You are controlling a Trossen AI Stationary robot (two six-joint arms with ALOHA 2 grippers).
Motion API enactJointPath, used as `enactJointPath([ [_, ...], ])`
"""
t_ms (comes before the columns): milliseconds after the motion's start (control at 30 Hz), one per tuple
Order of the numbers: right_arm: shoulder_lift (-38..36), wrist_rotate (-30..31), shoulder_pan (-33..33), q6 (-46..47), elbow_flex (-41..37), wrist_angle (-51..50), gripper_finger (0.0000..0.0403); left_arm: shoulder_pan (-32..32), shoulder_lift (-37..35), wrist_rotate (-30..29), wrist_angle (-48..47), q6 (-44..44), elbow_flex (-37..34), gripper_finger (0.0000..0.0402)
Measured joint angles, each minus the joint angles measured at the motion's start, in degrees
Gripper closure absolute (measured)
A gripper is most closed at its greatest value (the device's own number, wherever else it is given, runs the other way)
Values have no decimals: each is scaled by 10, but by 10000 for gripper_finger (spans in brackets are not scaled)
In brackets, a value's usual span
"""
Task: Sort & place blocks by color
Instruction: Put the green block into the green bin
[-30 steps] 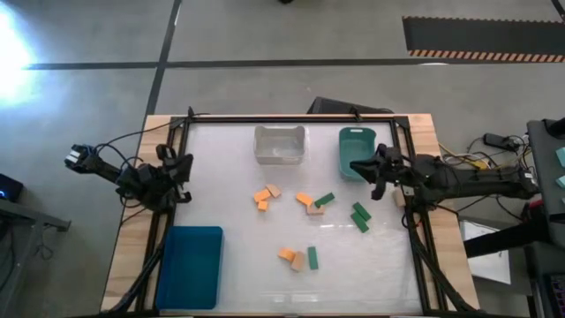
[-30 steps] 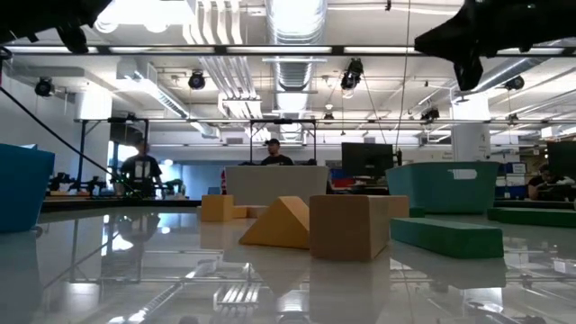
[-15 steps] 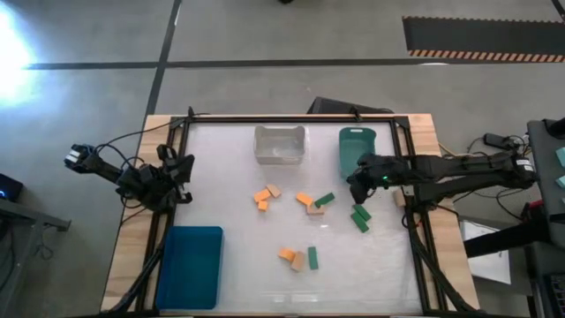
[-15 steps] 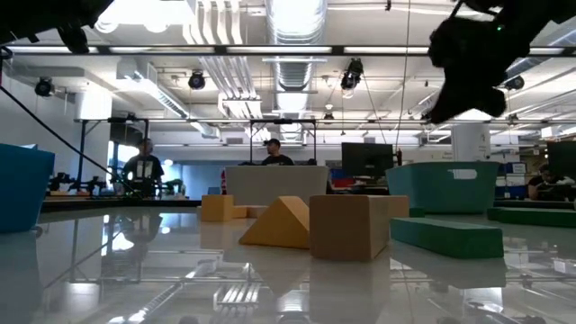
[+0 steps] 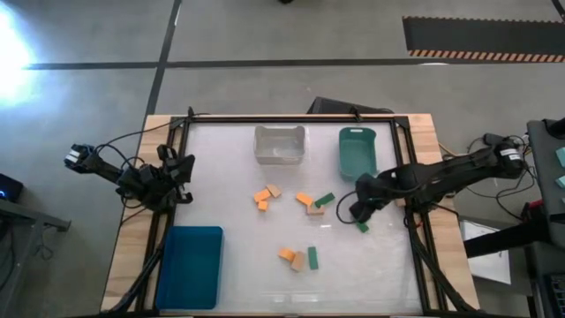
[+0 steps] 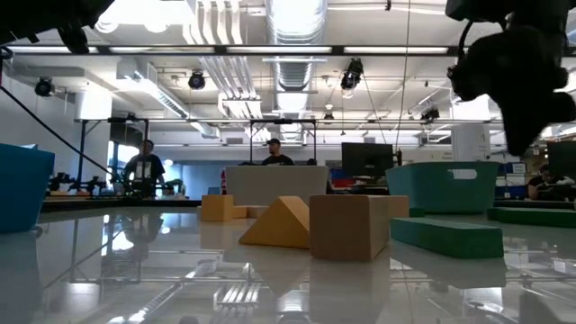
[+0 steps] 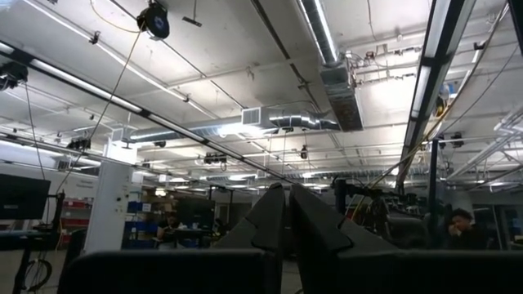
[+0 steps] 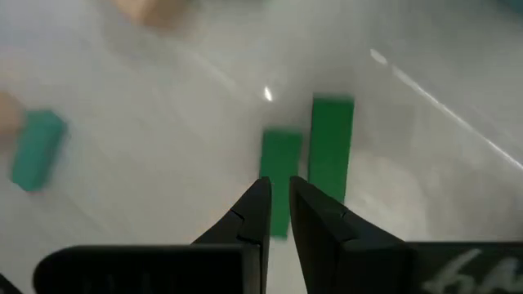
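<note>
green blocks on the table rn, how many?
4. One green block beside the middle cluster, one in the front cluster, and a side-by-side pair under the right gripper, mostly hidden from above.

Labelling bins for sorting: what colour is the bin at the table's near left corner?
Blue; the bin shows best in the high view.

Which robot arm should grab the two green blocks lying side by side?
Probably the right. Its gripper hangs just above the green blocks, fingers nearly shut. The left gripper waits shut at the table's far left edge.
</note>
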Motion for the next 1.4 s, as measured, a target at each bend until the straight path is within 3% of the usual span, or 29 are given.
enactJointPath([
  [433, 89, -23, 15, 18, 0, -19, 362, 0, 0, -1, 0, 0, 0, 396],
  [933, 174, -56, 15, 46, 52, -20, 223, 0, 0, -2, 0, 0, 0, 396],
  [1400, 272, -60, 15, 46, 79, -22, 213, 0, 1, -2, 0, 0, 0, 396],
])
